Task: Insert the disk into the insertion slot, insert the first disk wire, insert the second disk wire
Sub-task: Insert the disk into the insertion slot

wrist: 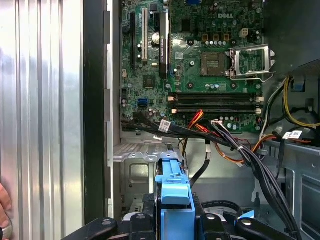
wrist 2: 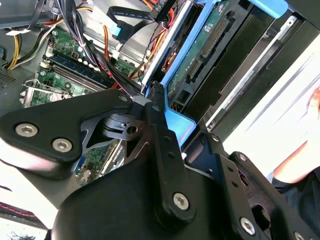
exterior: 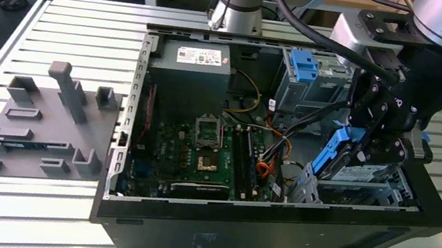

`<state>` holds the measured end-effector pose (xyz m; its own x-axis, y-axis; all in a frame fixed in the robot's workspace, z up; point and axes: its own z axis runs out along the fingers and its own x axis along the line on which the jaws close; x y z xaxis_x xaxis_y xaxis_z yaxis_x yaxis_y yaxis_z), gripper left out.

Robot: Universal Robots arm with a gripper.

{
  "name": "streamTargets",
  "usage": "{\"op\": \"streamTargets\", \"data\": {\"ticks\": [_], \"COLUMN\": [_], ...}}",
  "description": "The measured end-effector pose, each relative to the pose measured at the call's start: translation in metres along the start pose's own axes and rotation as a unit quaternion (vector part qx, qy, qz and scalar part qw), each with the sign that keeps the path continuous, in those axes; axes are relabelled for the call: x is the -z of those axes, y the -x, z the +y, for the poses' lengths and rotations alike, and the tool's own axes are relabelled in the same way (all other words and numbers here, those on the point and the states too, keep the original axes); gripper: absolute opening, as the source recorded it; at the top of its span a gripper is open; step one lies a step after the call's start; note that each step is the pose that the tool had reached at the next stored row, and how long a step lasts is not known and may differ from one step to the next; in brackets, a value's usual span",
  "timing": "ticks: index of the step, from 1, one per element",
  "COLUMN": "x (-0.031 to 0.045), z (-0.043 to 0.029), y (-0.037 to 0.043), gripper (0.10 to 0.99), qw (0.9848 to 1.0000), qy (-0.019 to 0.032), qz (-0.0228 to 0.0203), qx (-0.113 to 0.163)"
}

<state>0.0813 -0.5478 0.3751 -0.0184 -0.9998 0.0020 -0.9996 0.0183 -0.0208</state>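
The end effector (exterior: 377, 141) is clamped on the disk (exterior: 351, 165), gripping its blue carrier. It holds the disk steeply tilted just above the insertion slot (exterior: 370, 194), in the near corner of the open computer case (exterior: 275, 234) at the exterior view's right. The motherboard (exterior: 191, 152) lies further toward the exterior view's left. The case stands on the slatted table (exterior: 71, 27).

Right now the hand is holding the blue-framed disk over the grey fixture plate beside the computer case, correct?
No. The hand holds the disk over the insertion slot inside the computer case, not over the grey fixture plate; the exterior view shows it.
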Motion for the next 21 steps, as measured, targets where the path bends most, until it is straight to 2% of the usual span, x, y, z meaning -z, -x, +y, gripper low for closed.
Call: {"op": "streamTargets", "data": {"ticks": [21], "x": [-0.0111], "z": [0.0002], "y": [0.0000], "gripper": [0.365], "qw": [1.0000], "qy": [0.0000], "qz": [0.0000], "qx": [0.000]}}
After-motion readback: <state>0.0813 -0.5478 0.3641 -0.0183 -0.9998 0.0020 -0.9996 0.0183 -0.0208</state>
